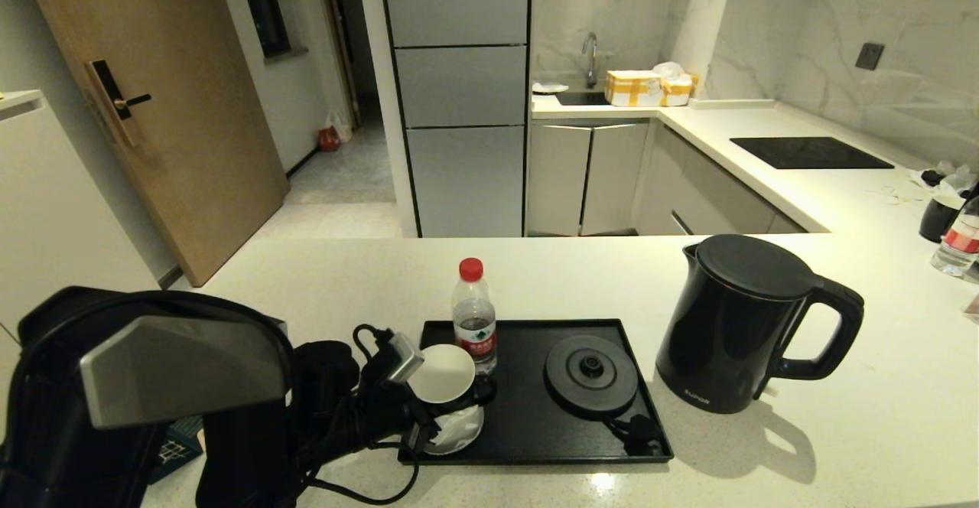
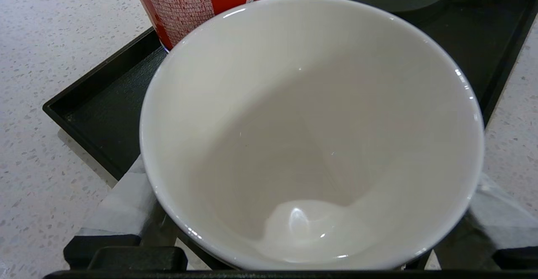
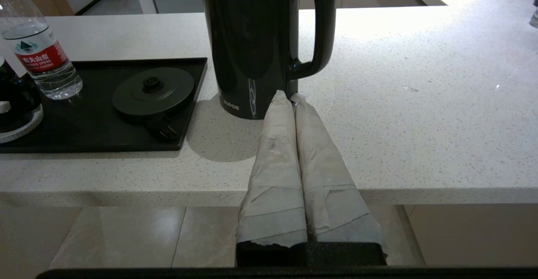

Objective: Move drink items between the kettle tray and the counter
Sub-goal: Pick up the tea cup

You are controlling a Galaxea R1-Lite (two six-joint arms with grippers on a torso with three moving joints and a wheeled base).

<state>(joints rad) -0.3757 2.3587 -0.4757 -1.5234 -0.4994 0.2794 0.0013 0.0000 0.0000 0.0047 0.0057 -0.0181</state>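
My left gripper [image 1: 447,405] [image 2: 311,178] is shut on the black mug [image 1: 442,374] [image 2: 311,136]. Its white inside faces the wrist camera, and a taped finger [image 2: 122,203] shows on each side of it. The mug is at the front left corner of the glossy black kettle tray [image 1: 528,424] [image 2: 105,115] [image 3: 84,132]. The red-capped bottle [image 1: 474,317] [image 2: 197,6] [image 3: 40,56] stands on the tray just behind the mug. The black kettle [image 1: 734,324] [image 3: 252,48] stands on the counter [image 1: 321,286] [image 3: 420,102], right of the tray. My right gripper [image 3: 290,96] is shut and empty near the counter's front edge, pointing at the kettle's foot.
The round kettle base disc [image 1: 590,374] [image 3: 153,90] with its plug lies on the tray's right half. A second mug [image 1: 939,217] and bottle [image 1: 957,244] stand at the far right of the counter. The black hob [image 1: 809,152] is further back.
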